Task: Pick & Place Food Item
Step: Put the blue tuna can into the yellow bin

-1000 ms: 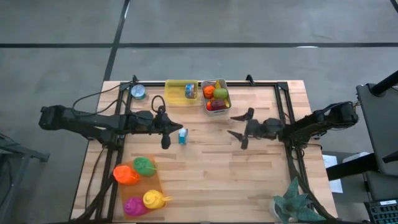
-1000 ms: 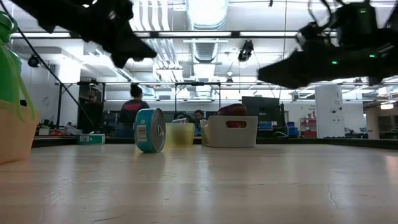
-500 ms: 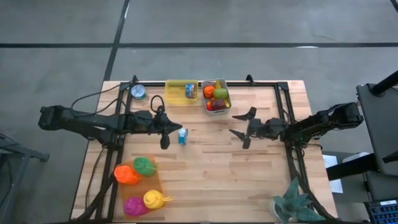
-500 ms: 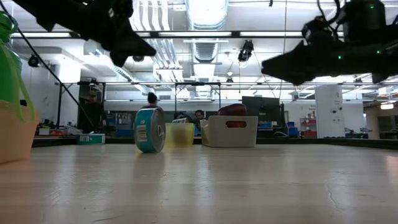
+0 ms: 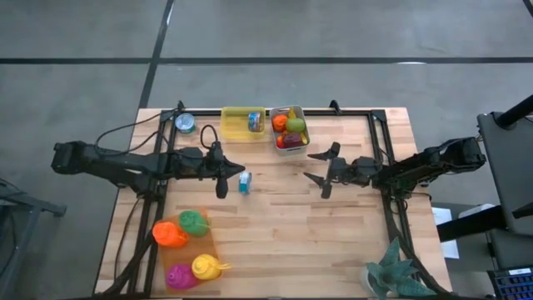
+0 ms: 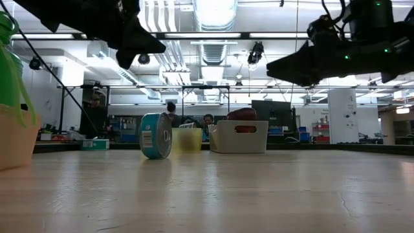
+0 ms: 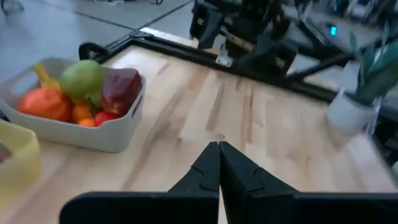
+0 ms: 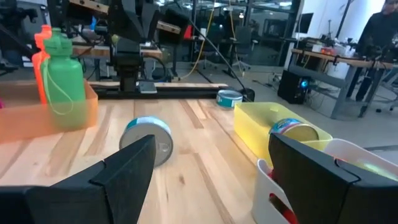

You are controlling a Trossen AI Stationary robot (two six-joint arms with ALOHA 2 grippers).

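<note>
Ahead of your spread right tool (image 5: 321, 172), which has just crept forward, the teal tin can on its side (image 5: 245, 182) remains ungrasped; left tool (image 5: 221, 190) pressed together.

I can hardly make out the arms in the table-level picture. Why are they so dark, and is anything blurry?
Low view: bright ceiling lights behind turn both arms into silhouettes, and the near table is soft. Left wrist view: the far plant pot looks blurred. High view: evenly lit.
</note>
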